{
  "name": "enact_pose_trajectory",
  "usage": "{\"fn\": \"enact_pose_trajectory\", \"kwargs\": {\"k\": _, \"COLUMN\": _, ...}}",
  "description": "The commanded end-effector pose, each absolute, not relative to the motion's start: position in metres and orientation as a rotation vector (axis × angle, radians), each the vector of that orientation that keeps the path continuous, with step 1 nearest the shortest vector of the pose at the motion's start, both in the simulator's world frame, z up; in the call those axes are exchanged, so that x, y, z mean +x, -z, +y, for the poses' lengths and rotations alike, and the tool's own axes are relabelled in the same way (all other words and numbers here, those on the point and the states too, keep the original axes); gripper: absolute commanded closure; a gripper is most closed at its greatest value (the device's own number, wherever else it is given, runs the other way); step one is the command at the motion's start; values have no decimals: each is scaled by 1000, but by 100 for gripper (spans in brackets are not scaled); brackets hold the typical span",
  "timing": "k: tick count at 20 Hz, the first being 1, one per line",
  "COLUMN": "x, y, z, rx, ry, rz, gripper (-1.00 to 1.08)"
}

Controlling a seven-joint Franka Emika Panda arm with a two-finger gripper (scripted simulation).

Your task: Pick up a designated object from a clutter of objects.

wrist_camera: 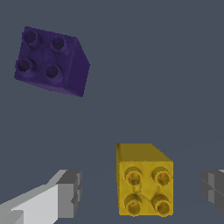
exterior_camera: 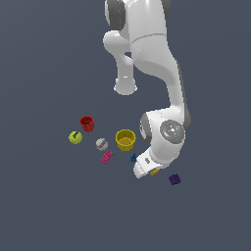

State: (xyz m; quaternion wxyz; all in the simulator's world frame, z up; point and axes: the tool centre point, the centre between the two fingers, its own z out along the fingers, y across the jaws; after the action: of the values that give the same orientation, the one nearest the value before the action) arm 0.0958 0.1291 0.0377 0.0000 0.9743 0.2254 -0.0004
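1. In the wrist view the gripper (wrist_camera: 142, 192) has its two grey fingertips (wrist_camera: 70, 192) spread wide apart, one on each side of the yellow block (wrist_camera: 144, 181), with bare floor showing between each pad and the block; neither pad touches it.
2. The yellow block sits stud side up between the fingers, four studs visible on its top face.
3. The purple block (wrist_camera: 50, 61) lies well clear of the fingers, tilted and also studs up, with nothing between it and the yellow block.
4. In the exterior view the arm's white hand (exterior_camera: 147, 164) hangs low over the floor (exterior_camera: 49, 211), covering most of the yellow block (exterior_camera: 154, 172), of which only a sliver shows under it.
5. The purple block (exterior_camera: 174, 179) lies just to the exterior view's right of the hand.
6. A tiny blue piece (exterior_camera: 133, 158) sits close beside the hand on the other side.
7. Farther out lie the yellow cup (exterior_camera: 125, 139), pink flat brick (exterior_camera: 106, 157), grey-white ball (exterior_camera: 101, 143), red cup (exterior_camera: 87, 123) and green ball (exterior_camera: 75, 138), all apart from the gripper.
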Motion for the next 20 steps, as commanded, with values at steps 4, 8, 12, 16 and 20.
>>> {"fn": "enact_pose_trajectory", "kwargs": {"k": 4, "x": 97, "y": -22, "z": 129, "rx": 3060, "ry": 0, "rz": 709, "gripper": -92}}
{"fn": "enact_pose_trajectory", "kwargs": {"k": 8, "x": 97, "y": -22, "z": 130, "rx": 3060, "ry": 0, "rz": 709, "gripper": 108}}
{"fn": "enact_pose_trajectory", "kwargs": {"k": 12, "x": 97, "y": -22, "z": 130, "rx": 3060, "ry": 0, "rz": 709, "gripper": 108}}
{"fn": "enact_pose_trajectory", "kwargs": {"k": 16, "x": 97, "y": -22, "z": 130, "rx": 3060, "ry": 0, "rz": 709, "gripper": 108}}
{"fn": "enact_pose_trajectory", "kwargs": {"k": 20, "x": 96, "y": -23, "z": 129, "rx": 3060, "ry": 0, "rz": 709, "gripper": 108}}
